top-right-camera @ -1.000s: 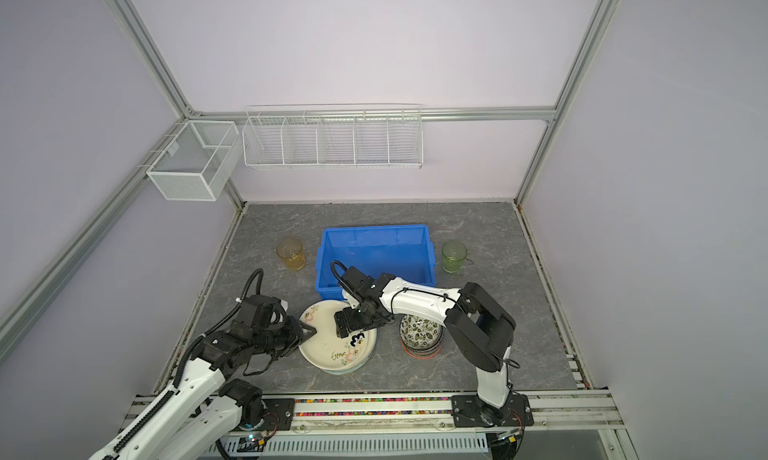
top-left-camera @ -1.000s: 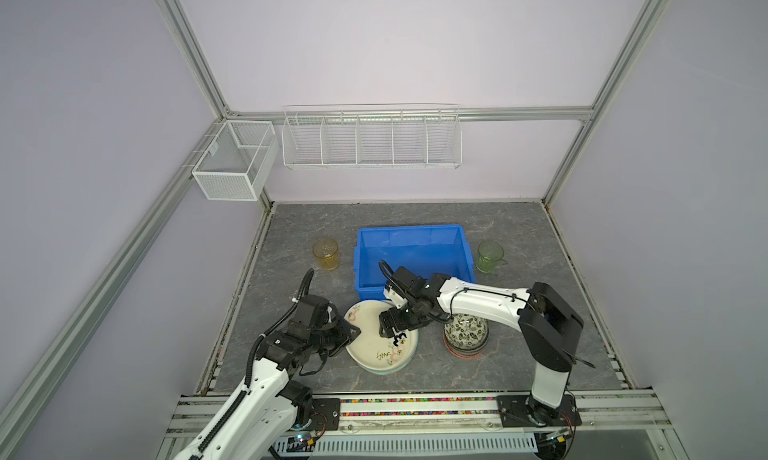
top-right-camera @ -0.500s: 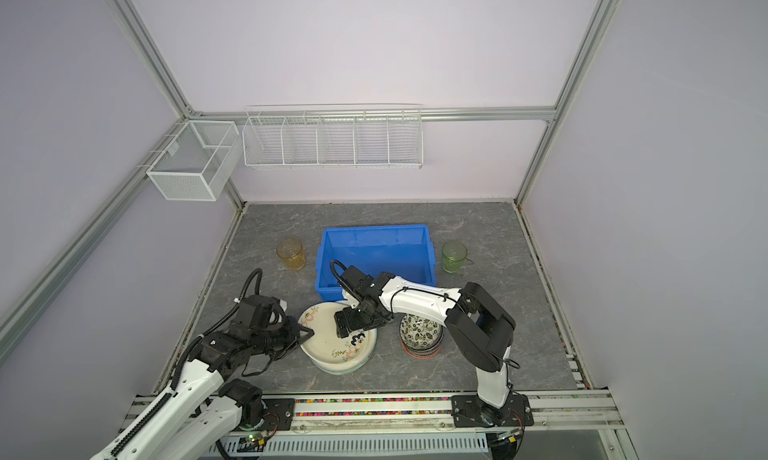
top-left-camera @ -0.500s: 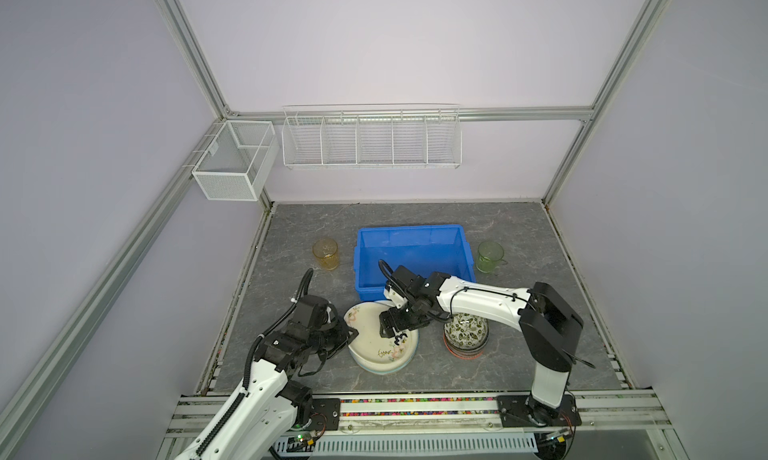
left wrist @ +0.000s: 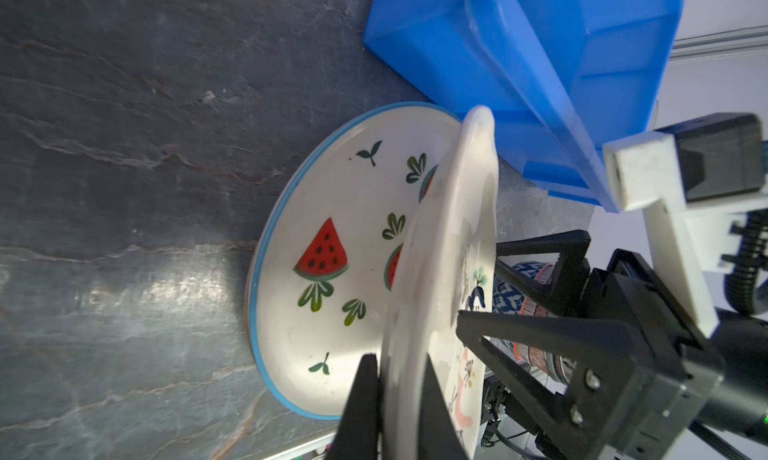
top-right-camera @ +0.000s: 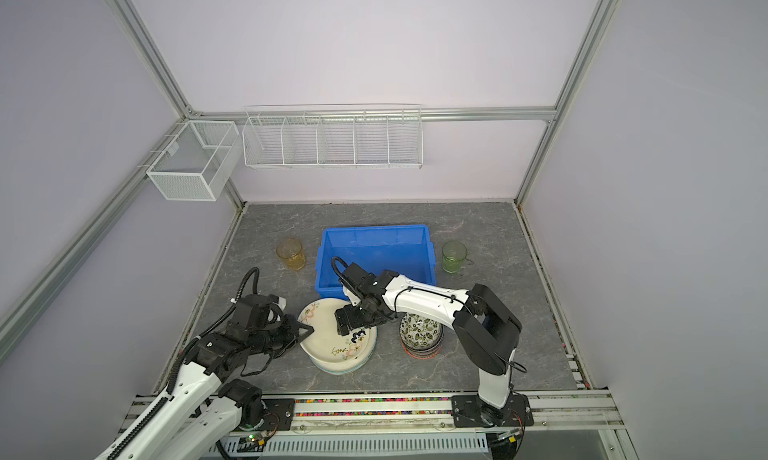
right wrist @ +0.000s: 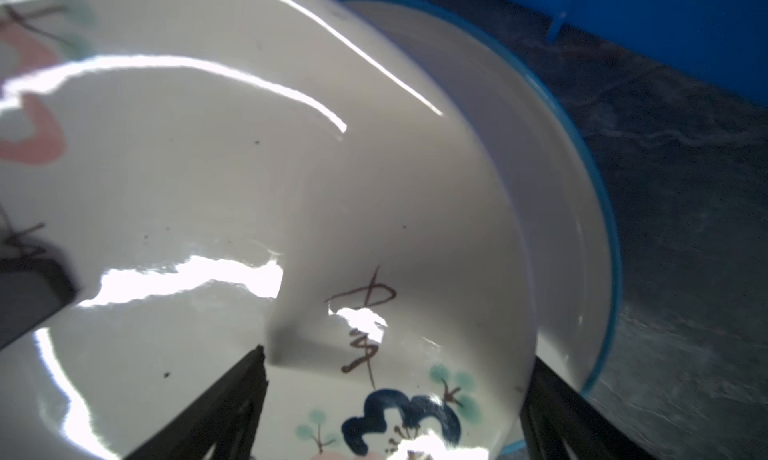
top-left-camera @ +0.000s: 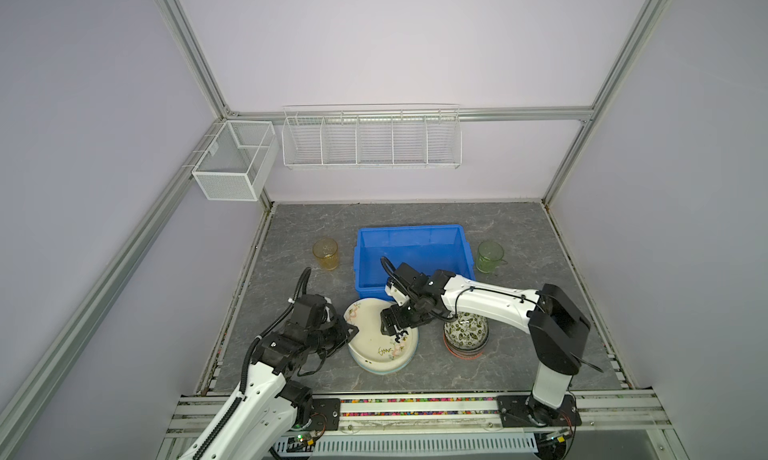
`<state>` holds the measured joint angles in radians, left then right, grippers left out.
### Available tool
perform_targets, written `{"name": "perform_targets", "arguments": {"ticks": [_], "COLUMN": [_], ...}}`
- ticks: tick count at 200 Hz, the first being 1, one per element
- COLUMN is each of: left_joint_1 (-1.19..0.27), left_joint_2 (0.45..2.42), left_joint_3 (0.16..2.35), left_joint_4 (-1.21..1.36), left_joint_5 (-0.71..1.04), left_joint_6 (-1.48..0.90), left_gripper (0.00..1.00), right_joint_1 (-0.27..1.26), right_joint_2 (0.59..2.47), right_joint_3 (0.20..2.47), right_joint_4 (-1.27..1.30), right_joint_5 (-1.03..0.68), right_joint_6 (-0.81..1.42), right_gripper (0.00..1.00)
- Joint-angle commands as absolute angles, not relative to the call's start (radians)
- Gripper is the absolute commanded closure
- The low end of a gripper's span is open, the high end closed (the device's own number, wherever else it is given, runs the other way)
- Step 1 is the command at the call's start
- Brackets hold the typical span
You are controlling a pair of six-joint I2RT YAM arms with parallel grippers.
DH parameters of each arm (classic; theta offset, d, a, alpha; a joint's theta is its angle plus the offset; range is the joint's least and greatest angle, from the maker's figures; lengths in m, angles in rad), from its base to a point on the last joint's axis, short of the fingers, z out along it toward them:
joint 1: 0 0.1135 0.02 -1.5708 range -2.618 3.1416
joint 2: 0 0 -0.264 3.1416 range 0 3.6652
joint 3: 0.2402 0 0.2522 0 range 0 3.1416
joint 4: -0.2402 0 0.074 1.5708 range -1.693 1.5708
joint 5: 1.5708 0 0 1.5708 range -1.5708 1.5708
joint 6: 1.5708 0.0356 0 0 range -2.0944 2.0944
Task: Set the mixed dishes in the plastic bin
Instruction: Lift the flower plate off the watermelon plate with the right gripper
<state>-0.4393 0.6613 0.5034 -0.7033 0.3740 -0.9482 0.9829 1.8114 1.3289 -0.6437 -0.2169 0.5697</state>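
The cream plate (top-left-camera: 374,354) is round, smooth and shiny, with little drawings on it. It sits tipped on top of a white plate with watermelons and a blue edge (left wrist: 322,254). The left jaws are clenched on the cream plate's thin rim, one finger on each side, and that side is lifted up. The right jaws are spread wide and hang just over the cream plate, holding nothing.

The blue plastic bin (top-left-camera: 415,246) is a box shape with smooth walls and a rim that turns outward. It stands just behind the plates, and nothing shows inside it. A stack of small bowls with leafy patterns (top-left-camera: 467,329) sits just to the right of the plates, under the right arm. An amber glass cup (top-left-camera: 325,254) stands left of the bin and a green glass cup (top-left-camera: 489,256) stands right of it.

The table (top-left-camera: 532,238) is grey like stone, with bare room on the far right side. White wire baskets (top-left-camera: 372,140) hang on the wall.
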Motion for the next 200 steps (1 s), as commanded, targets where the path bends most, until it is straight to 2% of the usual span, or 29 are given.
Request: {"name": "perform_targets", "arguments": {"ticks": [1, 59, 104, 127, 136, 152, 200], "left_joint_1": [-0.439, -0.412, -0.356, -0.33, -0.326, -0.326, -0.326], "left_joint_2": [0.638, 0.634, 0.621, 0.608, 0.606, 0.609, 0.626], "left_joint_3": [0.548, 0.546, 0.537, 0.53, 0.526, 0.523, 0.536], "left_joint_4": [-0.635, -0.605, -0.542, -0.5, -0.479, -0.444, -0.347], "left_joint_5": [0.413, 0.464, 0.567, 0.612, 0.629, 0.655, 0.725], "left_joint_6": [-0.948, -0.947, -0.953, -0.966, -0.968, -0.972, -0.967], "left_gripper": [1.0, 1.0, 1.0, 1.0, 1.0, 1.0, 1.0], "right_joint_1": [0.98, 0.939, 0.897, 0.87, 0.856, 0.825, 0.706], "right_joint_2": [1.725, 1.669, 1.618, 1.592, 1.578, 1.553, 1.432], "right_joint_3": [1.385, 1.387, 1.353, 1.347, 1.348, 1.346, 1.32], "right_joint_4": [-0.613, -0.664, -0.652, -0.653, -0.658, -0.669, -0.722], "right_joint_5": [-0.25, -0.268, -0.289, -0.32, -0.329, -0.37, -0.446], "right_joint_6": [0.566, 0.567, 0.592, 0.602, 0.603, 0.605, 0.566], "right_gripper": [0.07, 0.06, 0.0, 0.01, 0.07, 0.1, 0.07]}}
